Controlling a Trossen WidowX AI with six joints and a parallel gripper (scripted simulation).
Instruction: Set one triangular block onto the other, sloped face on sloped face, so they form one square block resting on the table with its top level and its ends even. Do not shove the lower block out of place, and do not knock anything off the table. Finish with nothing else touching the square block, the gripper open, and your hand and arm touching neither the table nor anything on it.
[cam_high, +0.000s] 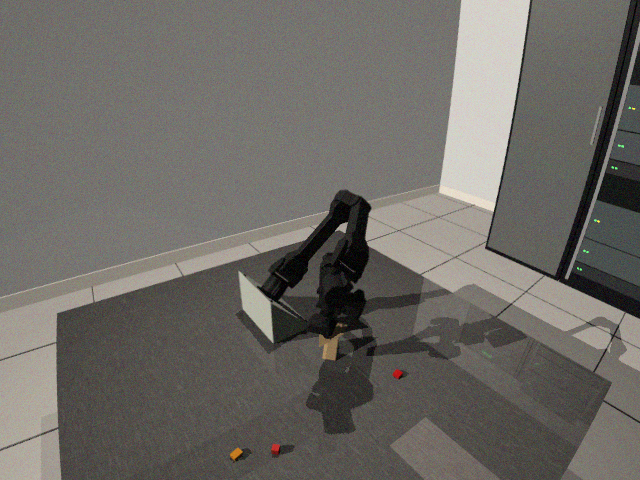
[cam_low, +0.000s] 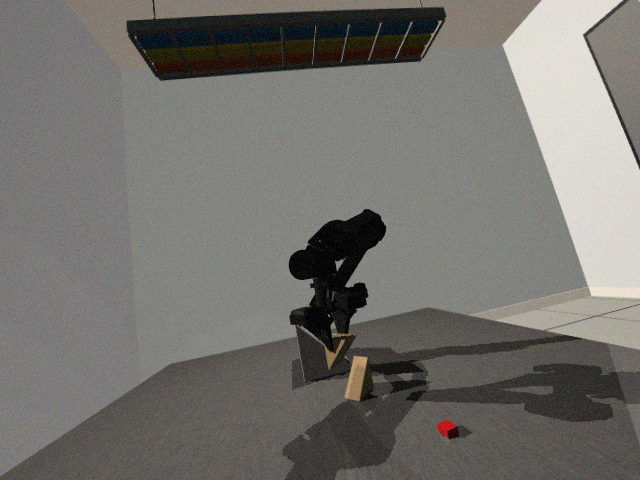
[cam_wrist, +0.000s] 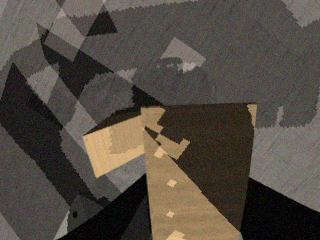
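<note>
A tan triangular block (cam_high: 329, 351) (cam_low: 356, 379) (cam_wrist: 114, 146) stands on the dark table (cam_high: 155, 392) (cam_low: 180, 423), its narrow edge up in the exterior view. My gripper (cam_high: 330, 329) (cam_low: 337, 342) (cam_wrist: 190, 178) is shut on the other triangular block (cam_high: 323, 339) (cam_low: 338, 353) (cam_wrist: 217, 150), which hangs tilted with a pointed edge downward in the exterior view. The two blocks appear apart there. In the wrist view the held block partly covers the standing one, which shows to its left. The fingers hide part of the held block.
A pale upright panel (cam_high: 255, 310) (cam_low: 314, 359) stands close beside the gripper and arm base. A red cube (cam_high: 397, 373) (cam_low: 447, 428) lies off to the right of the standing block. Another red cube (cam_high: 275, 448) and an orange block (cam_high: 236, 454) lie near the front.
</note>
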